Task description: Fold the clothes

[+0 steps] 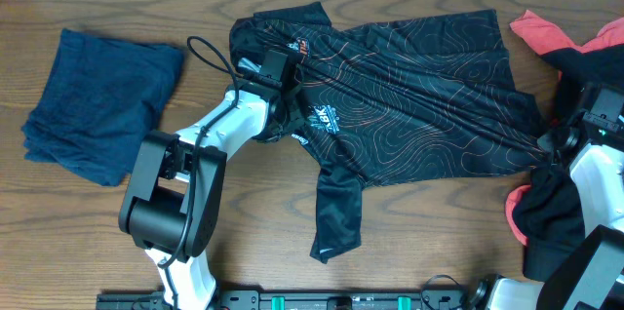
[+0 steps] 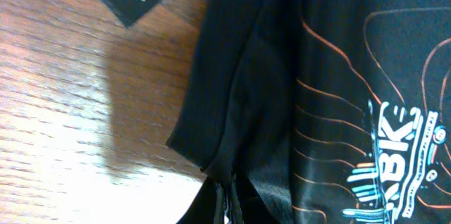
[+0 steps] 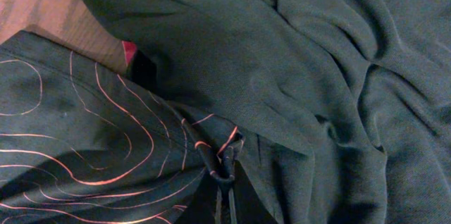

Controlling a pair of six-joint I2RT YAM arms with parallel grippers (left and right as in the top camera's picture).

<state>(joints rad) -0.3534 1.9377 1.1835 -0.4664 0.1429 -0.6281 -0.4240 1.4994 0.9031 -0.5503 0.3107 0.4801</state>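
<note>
**A:** Where was the jersey?

**B:** The jersey [image 1: 419, 96] lay spread sideways across the middle of the bench [image 1: 439, 251]. Its lettering [image 2: 394, 146] sat toward the left arm [image 1: 210, 144], and one sleeve [image 1: 336, 213] trailed toward the near edge. A navy garment [image 1: 102, 105] lay well apart at the far left. A red garment [image 1: 541, 32] and a plain black garment [image 1: 546, 213] were heaped at the right.

**A:** Jaws?

**B:** The left jaws were nipped narrow on a dark fold of the jersey just beside the lettering, with cloth caught at the tips. The right jaws were pinched tight on the jersey's opposite end. Fabric puckered into them there, right against the plain black garment.

**A:** Which step, by your reckoning?

**B:** Probably tensioning it flat before the first fold, since nothing looked folded over yet.

**A:** How to do it well?

**B:** Draw the two ends apart evenly and low over the bench, only until the ripples go out. Both pinches looked thin, so a hard tug could slip them. Check that the right pinch holds jersey alone, or the black garment gets dragged along. The trailing sleeve needs laying inward first, or it will bunch under the fold.
</note>
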